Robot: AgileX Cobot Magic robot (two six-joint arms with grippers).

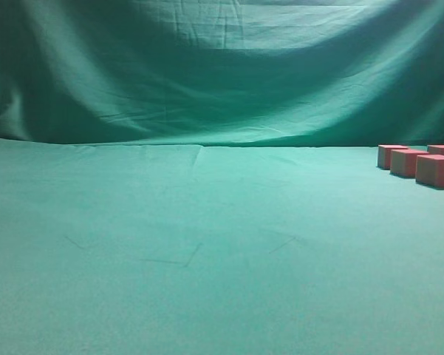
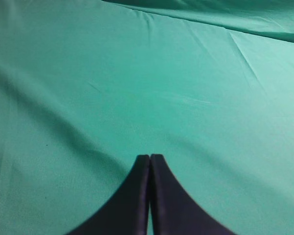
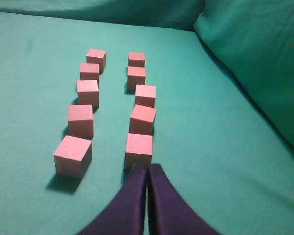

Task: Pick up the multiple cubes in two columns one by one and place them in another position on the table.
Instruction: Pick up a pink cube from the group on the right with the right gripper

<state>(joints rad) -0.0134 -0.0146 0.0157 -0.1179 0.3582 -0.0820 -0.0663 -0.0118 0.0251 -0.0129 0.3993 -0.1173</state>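
Several pinkish-red cubes stand in two columns on the teal-green table [image 3: 210,122] in the right wrist view. The nearest cube of the right column [image 3: 139,148] sits just beyond my right gripper [image 3: 147,166], which is shut and empty. The nearest cube of the left column [image 3: 72,154] is to its left. In the exterior view a few cubes [image 1: 408,161] show at the far right edge of the table [image 1: 207,251]; neither gripper shows there. My left gripper [image 2: 149,156] is shut and empty over bare cloth, with no cube in its view.
A draped green cloth backdrop [image 1: 222,66] rises behind the table and also stands to the right of the cubes [image 3: 264,58]. Faint creases mark the cloth in the middle [image 1: 185,259].
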